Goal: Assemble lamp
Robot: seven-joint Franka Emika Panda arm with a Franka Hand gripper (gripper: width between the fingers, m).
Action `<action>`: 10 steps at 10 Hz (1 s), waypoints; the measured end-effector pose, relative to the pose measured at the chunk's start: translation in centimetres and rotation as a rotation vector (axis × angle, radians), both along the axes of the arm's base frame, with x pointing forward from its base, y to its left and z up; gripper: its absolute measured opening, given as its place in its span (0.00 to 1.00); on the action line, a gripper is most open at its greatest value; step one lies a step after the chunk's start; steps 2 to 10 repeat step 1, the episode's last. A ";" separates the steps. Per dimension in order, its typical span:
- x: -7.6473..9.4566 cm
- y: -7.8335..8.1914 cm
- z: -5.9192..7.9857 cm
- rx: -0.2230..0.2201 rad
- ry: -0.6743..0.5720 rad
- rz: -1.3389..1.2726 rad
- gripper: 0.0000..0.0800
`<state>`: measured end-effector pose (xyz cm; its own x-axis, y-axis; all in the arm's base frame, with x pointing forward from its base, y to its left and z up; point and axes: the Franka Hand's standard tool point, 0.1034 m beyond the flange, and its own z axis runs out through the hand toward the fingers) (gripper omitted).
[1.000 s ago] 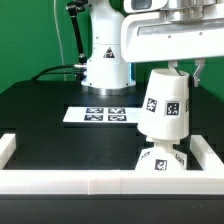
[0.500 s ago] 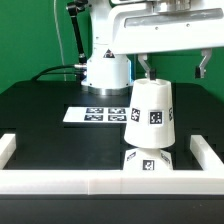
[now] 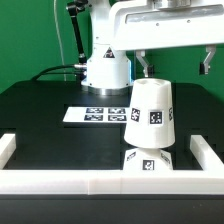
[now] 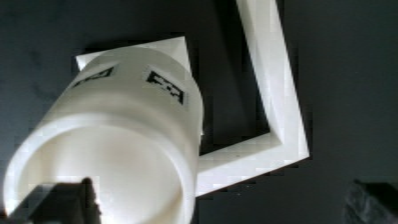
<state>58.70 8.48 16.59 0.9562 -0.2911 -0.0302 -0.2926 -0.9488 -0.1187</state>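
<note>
The white tapered shade (image 3: 150,112) stands upright, narrow end up, on the low square base (image 3: 147,161) near the front of the black table. The bulb is hidden. My gripper (image 3: 176,63) hangs open just above the shade's top, its dark fingers (image 3: 145,63) spread wide and touching nothing. In the wrist view the shade (image 4: 116,130) fills the left half of the frame from close by, with a corner of the base (image 4: 169,47) showing beyond it. There my gripper (image 4: 214,203) is open, with one finger (image 4: 54,202) beside the shade.
A white rail (image 3: 100,182) runs along the table's front, with raised ends at both sides; it shows as an angled wall in the wrist view (image 4: 267,90). The marker board (image 3: 95,115) lies behind the lamp. The arm's pedestal (image 3: 105,68) and cables stand at the back.
The shade was held tilted further to the exterior view's right. It now stands upright on the base, let go, and my gripper has opened and risen a little.
</note>
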 end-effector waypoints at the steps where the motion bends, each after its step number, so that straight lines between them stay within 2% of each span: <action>1: 0.0 0.0 0.0 0.000 0.000 0.000 0.87; 10: 0.0 0.0 0.0 0.000 0.000 0.000 0.87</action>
